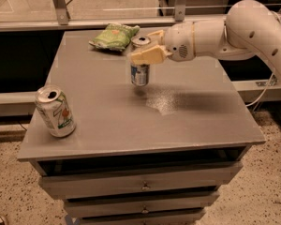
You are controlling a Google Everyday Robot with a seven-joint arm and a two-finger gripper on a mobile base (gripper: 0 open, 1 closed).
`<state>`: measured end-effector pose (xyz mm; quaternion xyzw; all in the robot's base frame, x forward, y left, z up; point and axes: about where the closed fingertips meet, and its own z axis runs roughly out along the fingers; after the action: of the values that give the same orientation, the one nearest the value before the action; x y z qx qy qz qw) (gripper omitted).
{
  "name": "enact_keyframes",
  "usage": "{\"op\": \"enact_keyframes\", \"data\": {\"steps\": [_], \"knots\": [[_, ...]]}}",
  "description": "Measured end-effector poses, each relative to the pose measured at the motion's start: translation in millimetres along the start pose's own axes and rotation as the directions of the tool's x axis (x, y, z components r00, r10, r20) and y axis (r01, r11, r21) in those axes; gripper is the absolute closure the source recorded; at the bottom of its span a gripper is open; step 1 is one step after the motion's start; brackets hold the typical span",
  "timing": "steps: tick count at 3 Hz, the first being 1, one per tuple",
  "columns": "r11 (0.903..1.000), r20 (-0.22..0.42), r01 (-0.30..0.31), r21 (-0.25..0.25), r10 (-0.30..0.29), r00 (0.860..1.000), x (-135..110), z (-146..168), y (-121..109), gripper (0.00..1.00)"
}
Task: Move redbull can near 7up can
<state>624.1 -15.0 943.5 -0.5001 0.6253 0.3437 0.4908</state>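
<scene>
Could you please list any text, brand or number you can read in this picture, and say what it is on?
"7": in green, on the 7up can, front left of the table.
redbull can, held by the gripper above the table: its print cannot be read.
green bag: nothing readable.

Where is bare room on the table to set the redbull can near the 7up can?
The widest bare patch of the table lies between the 7up can, front left, and the redbull can held by the gripper mid-table; the front right is bare too. Crowded only at the back, where the green bag lies near the gripper.
</scene>
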Motion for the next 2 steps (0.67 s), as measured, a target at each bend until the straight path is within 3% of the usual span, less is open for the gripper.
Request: {"op": "enact_keyframes", "data": {"steps": [1, 2], "knots": [[0.9965, 0.039, 0.033, -0.078, -0.030, 0.999, -11.7, 19.4, 20.9, 1.00], [0.9722, 0.119, 0.084, -0.219, -0.058, 0.991, -37.2, 55.5, 66.5, 1.00]]}}
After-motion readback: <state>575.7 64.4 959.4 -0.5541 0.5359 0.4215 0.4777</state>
